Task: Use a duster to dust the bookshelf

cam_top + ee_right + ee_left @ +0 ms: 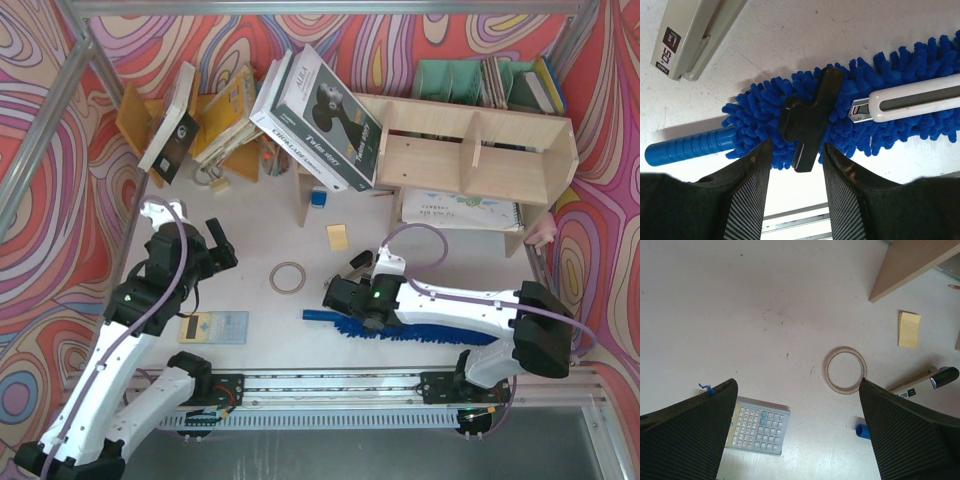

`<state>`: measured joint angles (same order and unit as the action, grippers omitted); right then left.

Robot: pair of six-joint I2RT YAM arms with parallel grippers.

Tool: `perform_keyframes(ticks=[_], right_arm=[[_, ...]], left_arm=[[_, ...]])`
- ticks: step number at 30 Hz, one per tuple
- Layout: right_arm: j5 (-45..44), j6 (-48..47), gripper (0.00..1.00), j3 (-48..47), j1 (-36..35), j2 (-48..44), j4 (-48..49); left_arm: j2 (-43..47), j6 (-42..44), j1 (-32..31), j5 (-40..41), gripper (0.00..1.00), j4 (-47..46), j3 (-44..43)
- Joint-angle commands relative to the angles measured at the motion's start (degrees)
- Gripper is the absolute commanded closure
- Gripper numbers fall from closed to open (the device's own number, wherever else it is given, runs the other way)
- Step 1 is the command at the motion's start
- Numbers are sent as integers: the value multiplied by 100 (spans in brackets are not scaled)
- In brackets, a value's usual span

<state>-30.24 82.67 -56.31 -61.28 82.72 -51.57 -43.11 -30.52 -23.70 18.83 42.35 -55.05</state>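
The duster (pixel 346 327) lies flat on the tabletop (pixel 275 335) near the front edge, well apart from the bookshelf (pixel 470 150), with a black clip (pixel 807 112) resting across its fluff. The right tool (pixel 795 150) hangs spread just above where handle meets head, pinching nothing; the left tool (pixel 797 385) is spread and empty too. The head looks light and squashy, likely to slip in a grip, so the stiff ribbed handle (pixel 685 147) seems the better hold.
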Motion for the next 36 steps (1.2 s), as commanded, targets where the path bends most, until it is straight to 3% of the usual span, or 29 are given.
perform_keyframes(ticks=[1, 36], right_arm=[[-200, 194, 54, -329, -18, 330, -254], [-113, 104, 71, -733, 316, 1186, -532]], left_arm=[[83, 106, -29, -29, 2, 50, -10], [-107, 82, -27, -149, 2, 19, 2]])
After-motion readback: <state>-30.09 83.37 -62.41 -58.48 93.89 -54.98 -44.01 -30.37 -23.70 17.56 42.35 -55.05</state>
